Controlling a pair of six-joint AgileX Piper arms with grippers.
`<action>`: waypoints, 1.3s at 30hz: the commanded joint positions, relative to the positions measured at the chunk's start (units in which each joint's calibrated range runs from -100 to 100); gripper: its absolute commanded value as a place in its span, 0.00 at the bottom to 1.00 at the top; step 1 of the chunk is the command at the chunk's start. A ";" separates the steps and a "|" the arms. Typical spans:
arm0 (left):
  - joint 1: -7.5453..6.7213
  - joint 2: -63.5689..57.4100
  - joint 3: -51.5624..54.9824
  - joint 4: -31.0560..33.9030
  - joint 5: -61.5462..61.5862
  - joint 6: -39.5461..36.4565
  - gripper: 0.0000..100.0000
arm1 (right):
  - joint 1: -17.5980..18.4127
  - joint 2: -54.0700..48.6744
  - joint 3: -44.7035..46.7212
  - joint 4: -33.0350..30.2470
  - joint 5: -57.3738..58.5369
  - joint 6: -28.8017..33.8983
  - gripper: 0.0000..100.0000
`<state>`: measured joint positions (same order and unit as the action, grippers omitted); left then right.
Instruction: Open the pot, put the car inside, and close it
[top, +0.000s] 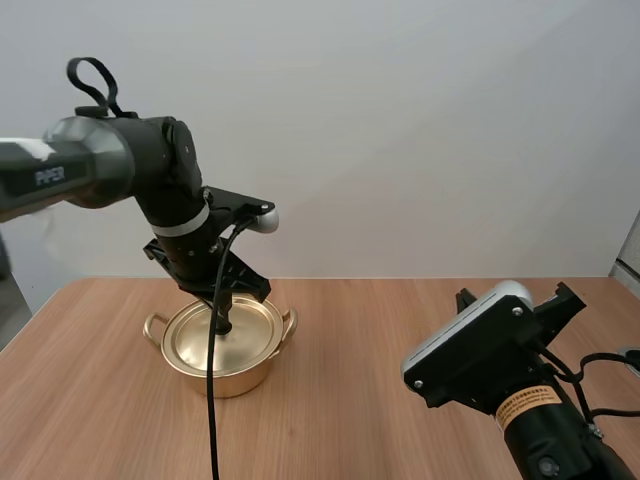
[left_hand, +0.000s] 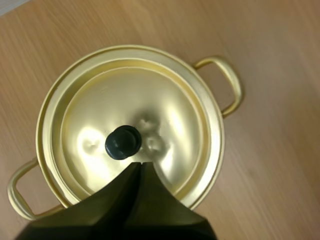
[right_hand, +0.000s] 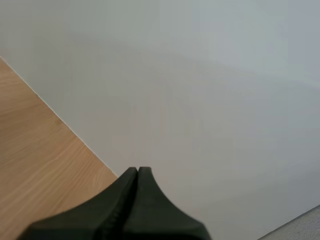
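A golden pot (top: 222, 372) with two loop handles stands on the wooden table at the left, its lid (top: 240, 338) seated on it. In the left wrist view the lid (left_hand: 165, 100) shows a black knob (left_hand: 123, 142) at its middle. My left gripper (top: 222, 322) hangs just above the lid beside the knob; its fingers lie together as one dark wedge (left_hand: 140, 165), shut on nothing. My right gripper (right_hand: 137, 170) is shut too, its tips aimed over the table's far edge at the pale wall. No car is in sight.
The right arm (top: 500, 370) sits low at the front right of the table (top: 360, 330). Bare wood lies between it and the pot. A white wall stands behind the table's far edge.
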<state>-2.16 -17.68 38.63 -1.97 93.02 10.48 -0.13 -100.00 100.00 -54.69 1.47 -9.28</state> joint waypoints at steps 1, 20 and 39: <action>0.00 3.04 -0.03 4.31 -1.16 -1.30 0.01 | -0.02 0.00 0.00 -0.12 0.18 -0.01 0.00; 0.00 3.04 -0.14 3.60 -5.16 0.47 0.86 | -0.02 0.00 0.00 -0.11 1.64 -0.01 0.00; 0.00 5.50 -0.14 0.55 -6.19 0.35 1.00 | -0.02 0.00 0.00 -0.11 1.95 -0.01 0.00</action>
<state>-2.16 -12.57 38.59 -1.38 85.92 10.88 -0.13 -100.00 100.00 -54.85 3.39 -9.28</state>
